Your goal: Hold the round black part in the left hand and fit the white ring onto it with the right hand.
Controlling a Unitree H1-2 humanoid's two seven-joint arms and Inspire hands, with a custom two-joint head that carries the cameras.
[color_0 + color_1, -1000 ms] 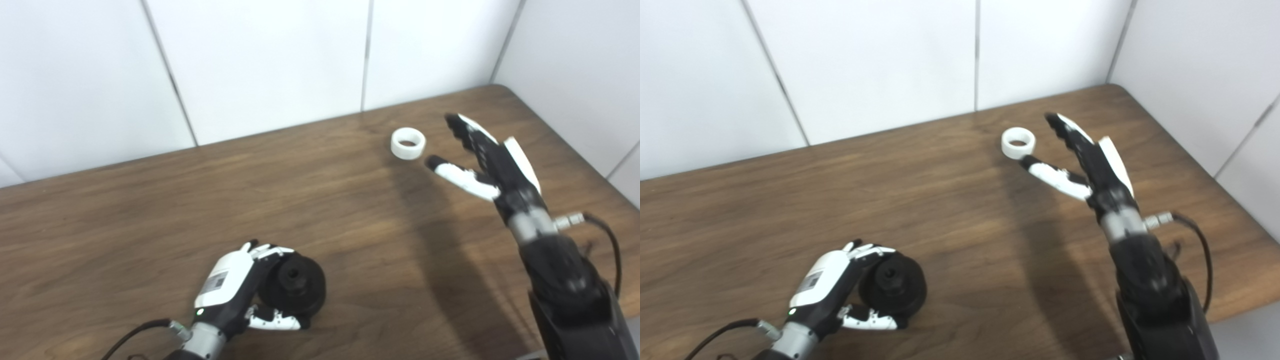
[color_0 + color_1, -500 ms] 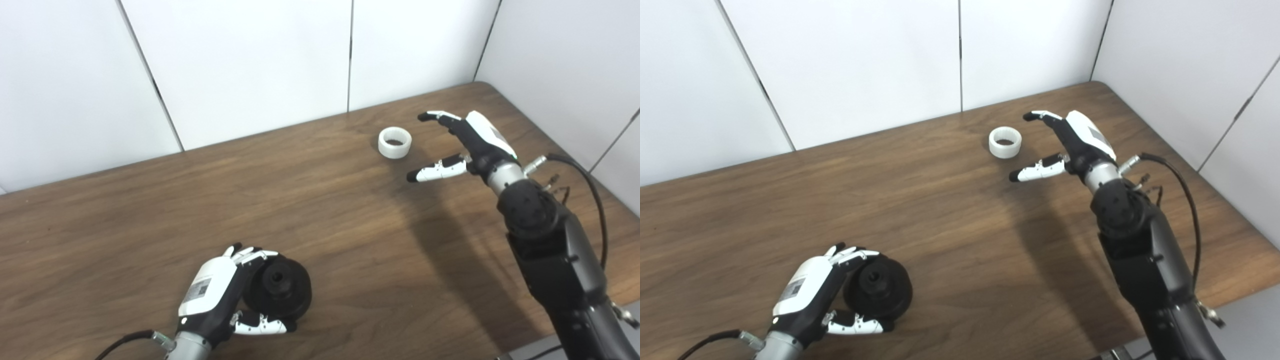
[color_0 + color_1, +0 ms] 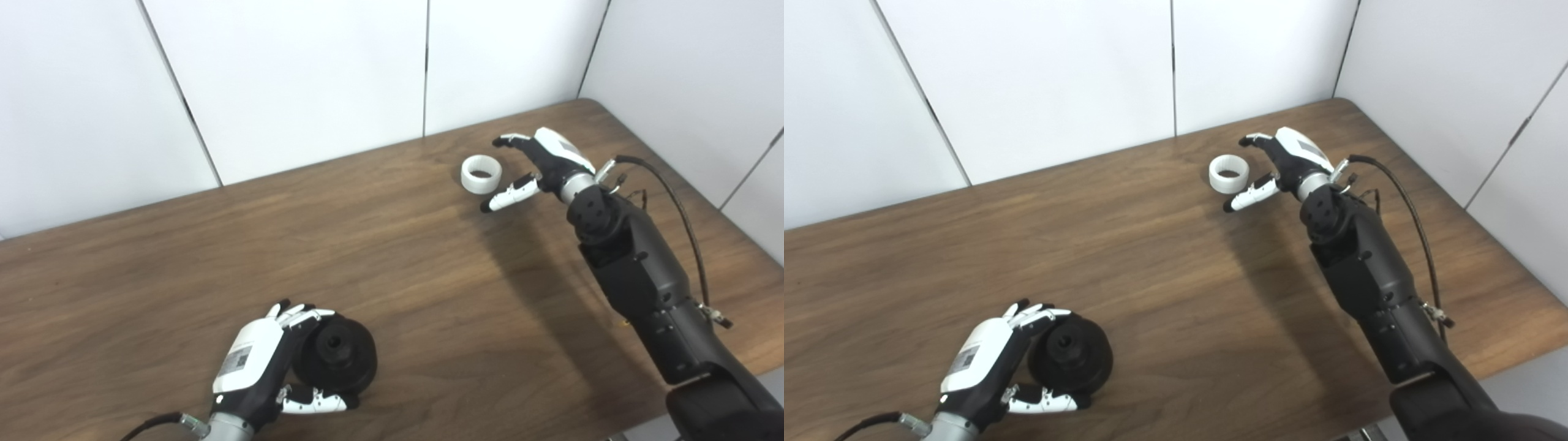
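The round black part [image 3: 335, 358] lies on the wooden table [image 3: 392, 257] near the front left. My left hand [image 3: 263, 361] is curled around its left side, fingers over the top and thumb under the front edge. The white ring [image 3: 481, 174] sits flat on the table at the back right. My right hand [image 3: 539, 165] hovers just right of the ring, open, with fingers arched above it and the thumb stretched out in front. It does not touch the ring.
White wall panels [image 3: 306, 79] rise behind the table and along its right side. The table's right edge [image 3: 723, 202] runs close past my right arm. Bare wood lies between the two hands.
My right hand has moved left and closer to the white ring, and its arm has stretched out. The camera has shifted a little. My left hand stays on the black part.
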